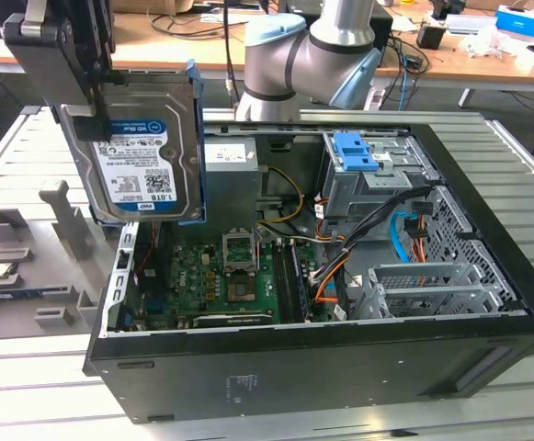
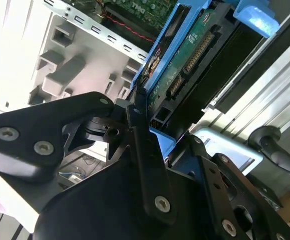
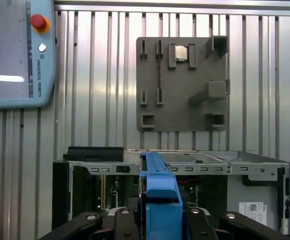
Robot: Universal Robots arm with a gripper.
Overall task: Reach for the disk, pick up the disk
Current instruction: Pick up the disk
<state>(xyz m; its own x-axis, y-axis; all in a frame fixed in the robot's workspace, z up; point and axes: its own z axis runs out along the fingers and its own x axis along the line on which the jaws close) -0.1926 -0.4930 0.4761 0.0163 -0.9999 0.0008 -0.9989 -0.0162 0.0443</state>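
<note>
In the exterior view the hand (image 1: pixel 96 110) hangs at the upper part of the view's left side, above the near-left corner of the open computer case (image 1: pixel 322 367), and it is clenched on the disk (image 1: pixel 147 152), which is lifted clear of the case and held nearly upright with its white-and-blue label facing the camera (the blue frame shows along its right and lower edges). The black fingers grip the disk at its upper left corner. Below and to the exterior view's left of the disk, a grey fixture plate (image 1: pixel 28 266) with raised blocks lies on the ribbed metal tabletop (image 1: pixel 28 386). Inside the case lie the green circuit board (image 1: pixel 221 285), a grey power supply (image 1: pixel 230 175) just to the right of the disk, a metal drive cage with a blue latch (image 1: pixel 354 152), and orange and blue cables (image 1: pixel 404 234). The arm's pale blue joint (image 1: pixel 303 50) rises behind the case. In the second wrist view the black fingers (image 2: pixel 145 150) press against the blue frame and the green underside of the disk (image 2: pixel 184 65). In the first wrist view the disk (image 3: pixel 159 195) is seen edge-on between the two fingers, with the case (image 3: pixel 184 160) under it, the grey plate (image 3: pixel 182 85) beyond on the tabletop (image 3: pixel 100 100), and a teach pendant (image 3: pixel 17 50) with a red button in the corner.
</note>
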